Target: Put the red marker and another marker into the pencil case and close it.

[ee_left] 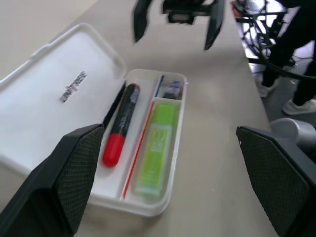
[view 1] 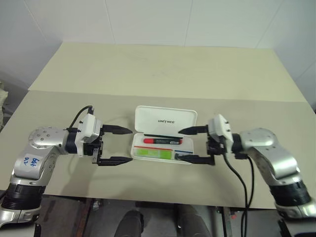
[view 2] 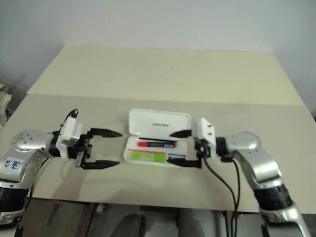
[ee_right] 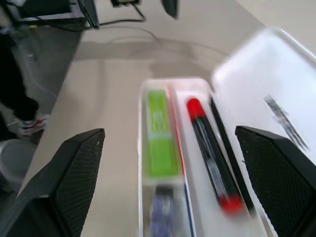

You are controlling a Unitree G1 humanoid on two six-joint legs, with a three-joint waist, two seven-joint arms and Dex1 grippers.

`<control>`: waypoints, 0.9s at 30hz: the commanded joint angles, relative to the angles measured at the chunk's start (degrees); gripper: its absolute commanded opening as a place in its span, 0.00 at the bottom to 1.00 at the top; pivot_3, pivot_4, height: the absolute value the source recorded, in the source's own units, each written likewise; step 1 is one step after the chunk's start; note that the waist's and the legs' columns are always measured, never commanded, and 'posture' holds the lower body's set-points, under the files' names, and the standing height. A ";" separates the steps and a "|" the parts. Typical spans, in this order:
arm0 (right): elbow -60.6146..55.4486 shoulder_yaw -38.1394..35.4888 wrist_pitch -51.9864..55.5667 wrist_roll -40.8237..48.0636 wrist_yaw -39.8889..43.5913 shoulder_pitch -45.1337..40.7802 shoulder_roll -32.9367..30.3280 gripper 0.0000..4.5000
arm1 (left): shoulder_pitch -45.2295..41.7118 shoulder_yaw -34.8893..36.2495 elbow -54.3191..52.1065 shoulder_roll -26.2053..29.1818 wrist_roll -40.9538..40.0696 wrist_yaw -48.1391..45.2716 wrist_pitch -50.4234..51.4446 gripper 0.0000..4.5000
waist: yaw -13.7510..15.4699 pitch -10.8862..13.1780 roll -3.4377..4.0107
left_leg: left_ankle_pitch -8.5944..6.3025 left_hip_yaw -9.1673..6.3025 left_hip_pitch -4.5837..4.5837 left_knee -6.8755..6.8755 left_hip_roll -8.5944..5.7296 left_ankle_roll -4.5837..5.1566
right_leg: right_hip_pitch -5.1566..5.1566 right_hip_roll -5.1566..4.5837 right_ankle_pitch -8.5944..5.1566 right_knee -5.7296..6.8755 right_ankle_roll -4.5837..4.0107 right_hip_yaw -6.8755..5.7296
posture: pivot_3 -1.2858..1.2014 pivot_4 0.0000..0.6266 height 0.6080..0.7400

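We see the pencil case point(view 1: 164, 140) lying open on a beige table point(view 1: 163, 79), its white lid tilted back away from us with small dark lettering on its inner face. The tray is split by a red line into two long compartments. In the far compartment, next to the lid, lies the red marker point(view 1: 162, 140) — a black barrel with its red cap end toward our left side. In the near compartment lies the green marker point(view 1: 153, 153), flat and bright, filling most of the left part of that slot; a small dark blue item point(ee_left: 171, 89) sits at the right end of the tray, too unclear for us to name. Both markers rest inside the case and the lid is not closed. Our left gripper point(view 1: 117, 145) hangs just beside the left end of the case, its two black fingers spread wide with nothing between them. Our right gripper point(view 1: 190, 144) is at the right end — its fingers also released and spread, one over the lid's corner and one over the tray's near corner, grasping nothing. Beyond the table edge, in the left wrist view, a person's dark trouser legs and pale shoes point(ee_left: 296, 106) stand beside cables on the floor.
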 commanded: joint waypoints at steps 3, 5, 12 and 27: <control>-3.52 -10.85 0.69 3.60 -1.90 4.74 -5.43 0.99 | -0.38 2.69 0.74 -0.42 -1.47 0.20 -1.18 1.00 | -0.13 0.00 0.00 | 0.00 0.01 0.00 0.00 -0.01 0.00 | 0.00 0.00 0.01 -0.03 0.02 0.00 | 0.52 0.24 1.00; -3.02 -12.87 -0.01 3.30 -2.25 6.39 -6.74 1.00 | -0.32 3.12 2.49 -0.58 -1.38 -0.60 -2.22 0.96 | -0.38 0.00 0.00 | 0.00 0.02 0.01 -0.01 0.02 0.00 | 0.00 0.04 0.01 -0.02 0.01 0.00 | 0.52 0.24 1.00; -2.78 -15.27 -1.14 3.34 -2.33 8.58 -8.74 1.00 | -0.13 3.78 7.35 -0.47 -1.24 -3.81 -4.37 0.48 | -0.32 0.00 -0.01 | 0.01 0.11 0.16 0.00 0.01 0.02 | 0.03 0.06 -0.02 0.16 -0.03 0.09 | 0.52 0.24 1.00; -4.23 -13.86 -0.56 2.61 -4.53 7.32 -8.79 1.00 | -3.57 7.36 12.21 -6.63 0.49 7.51 -8.86 0.00 | -0.19 0.01 -0.02 | 0.02 0.09 0.15 0.02 0.02 0.03 | 0.03 0.03 -0.01 0.17 -0.03 0.08 | 0.52 0.24 1.00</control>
